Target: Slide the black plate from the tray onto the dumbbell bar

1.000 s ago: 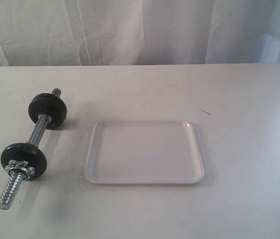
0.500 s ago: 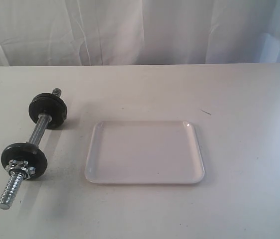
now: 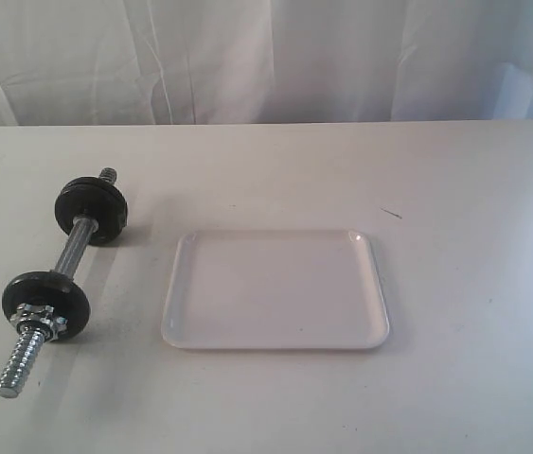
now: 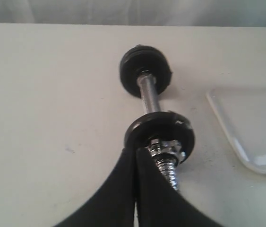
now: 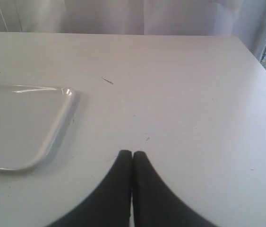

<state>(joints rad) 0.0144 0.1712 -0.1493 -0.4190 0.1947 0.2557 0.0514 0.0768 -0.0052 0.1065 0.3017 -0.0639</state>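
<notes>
Table: dumbbell bar ahead of closed L gripper.

left gripper: two matte black fingers, one solid colour throughout
left finger shape: slim rounded tips, each flaring outward in a smooth curve back from the jaws
left seam: thin straight line where the jaws meet, pale sliver at its rear end
right gripper: same build, two black fingers
right finger shape: blunt rounded tips, concave outer edges widening to broad bases behind the jaws
right surface: smooth, faint soft sheen along the inner edges
</notes>
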